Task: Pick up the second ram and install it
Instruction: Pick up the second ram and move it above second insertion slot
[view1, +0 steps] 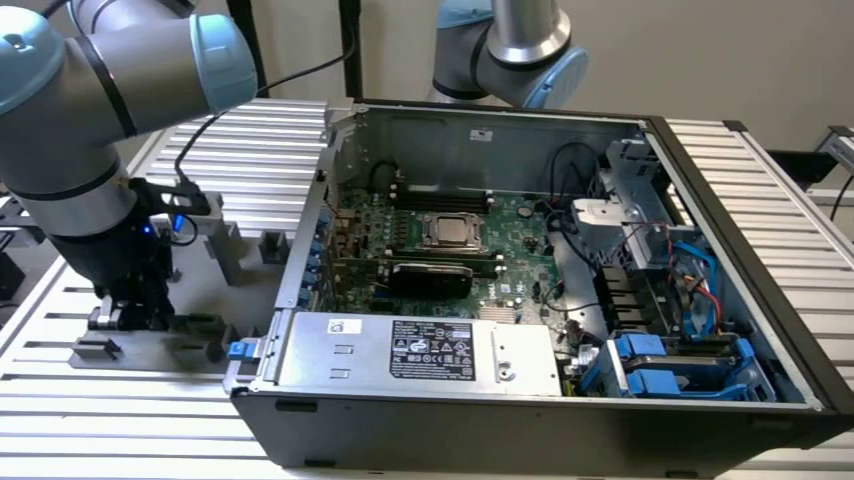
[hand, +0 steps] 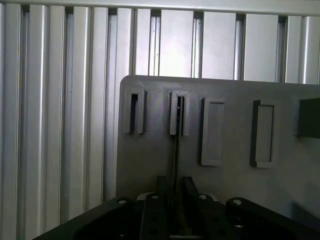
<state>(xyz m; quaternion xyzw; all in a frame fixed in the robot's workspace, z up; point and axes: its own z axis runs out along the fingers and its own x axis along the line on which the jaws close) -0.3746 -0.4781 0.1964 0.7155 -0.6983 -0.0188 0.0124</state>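
Gripper (hand: 175, 187) is down over the grey fixture plate (hand: 150, 150) on the tabletop (view1: 134, 420), at the exterior view's left, well apart from the open computer case (view1: 747, 250). The second ram (hand: 176, 150) stands on edge on that plate. Its far end sits in a slotted holder (hand: 179, 114) and its near end runs in between the fingers (hand: 161, 192). The gripper is part-open: one finger on each side of the stick with a sliver of plate showing between, so it looks like a straddle, not a clamp. The neighbouring holder (hand: 135, 112) looks empty. Risks as I see them: the stick is thin and seen edge-on, so a slightly off-centre grip would probably push it sideways or cock it in the holder slot. Gripped that way, a lift could bind or drag the plate. A weak pinch on the broad faces could let it pivot or slip. Any tilt picked up here would likely carry over to the memory slots (view1: 441, 195) beside the processor socket (view1: 454, 232), and a skewed stick could jam there or seat at one end only.
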